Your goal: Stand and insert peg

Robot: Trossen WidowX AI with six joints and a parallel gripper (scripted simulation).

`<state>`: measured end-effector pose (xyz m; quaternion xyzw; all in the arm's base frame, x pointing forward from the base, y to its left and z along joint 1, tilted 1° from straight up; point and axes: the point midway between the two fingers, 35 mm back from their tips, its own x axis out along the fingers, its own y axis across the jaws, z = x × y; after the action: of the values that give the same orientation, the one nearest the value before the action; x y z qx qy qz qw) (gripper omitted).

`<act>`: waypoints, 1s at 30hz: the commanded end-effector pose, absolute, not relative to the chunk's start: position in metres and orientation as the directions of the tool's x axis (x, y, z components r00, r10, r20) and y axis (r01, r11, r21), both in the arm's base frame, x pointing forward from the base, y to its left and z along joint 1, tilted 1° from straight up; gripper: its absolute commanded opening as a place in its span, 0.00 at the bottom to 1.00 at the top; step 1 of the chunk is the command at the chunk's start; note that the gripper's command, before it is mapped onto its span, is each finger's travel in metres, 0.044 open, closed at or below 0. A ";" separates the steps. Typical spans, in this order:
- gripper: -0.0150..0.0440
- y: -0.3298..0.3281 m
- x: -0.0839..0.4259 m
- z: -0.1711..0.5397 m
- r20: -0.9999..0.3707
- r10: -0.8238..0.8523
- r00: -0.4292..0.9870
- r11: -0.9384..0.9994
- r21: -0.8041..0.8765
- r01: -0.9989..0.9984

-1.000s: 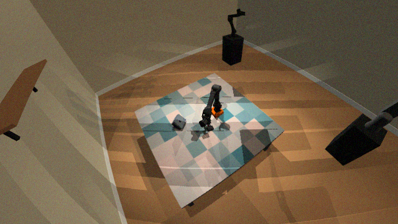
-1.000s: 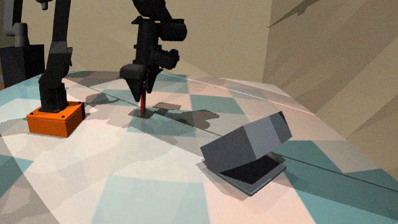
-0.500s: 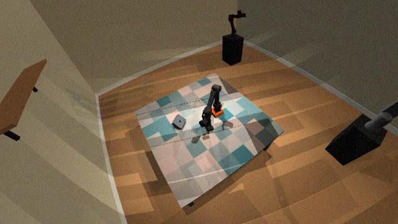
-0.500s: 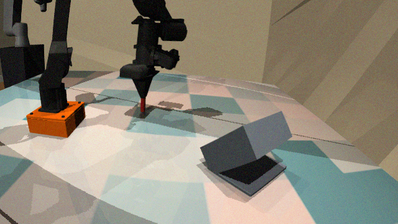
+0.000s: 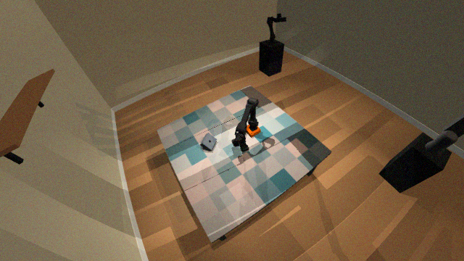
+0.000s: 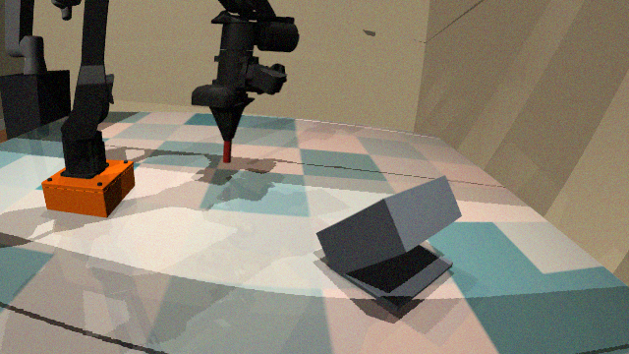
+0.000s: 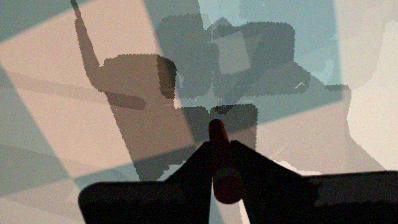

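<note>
My gripper (image 5: 244, 148) (image 6: 227, 140) (image 7: 220, 147) points down and is shut on the red peg (image 6: 227, 152) (image 7: 219, 134). The peg is upright between the fingertips, with its plain end down and raised a little above the table. Its pale band shows dimly near the upper end in the wrist view. The grey sloped panel (image 5: 206, 144) (image 6: 356, 235) stands on the table, well apart from the gripper. Its hole (image 5: 209, 141) shows as a small dark spot in the top view; in the exterior view the hole is hidden.
The orange arm base (image 5: 253, 130) (image 6: 76, 197) stands on the patchwork-patterned table (image 5: 232, 196) (image 6: 256, 256). Shadows of the arm fall across the tabletop around the peg. Two black pedestals (image 5: 271, 58) (image 5: 413, 167) with other arms stand on the floor beyond the table.
</note>
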<state>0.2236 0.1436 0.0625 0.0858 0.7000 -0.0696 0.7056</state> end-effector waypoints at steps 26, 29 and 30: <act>0.25 0.127 0.252 0.116 -0.993 -0.036 0.111 0.983 -0.015 0.184; 0.25 0.122 0.259 0.117 -0.989 -0.056 0.138 0.984 -0.031 0.178; 0.25 0.121 0.262 0.117 -0.987 -0.063 0.146 0.984 -0.037 0.176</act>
<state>0.2540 0.1257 0.1166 0.0540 0.6595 -0.0750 0.7460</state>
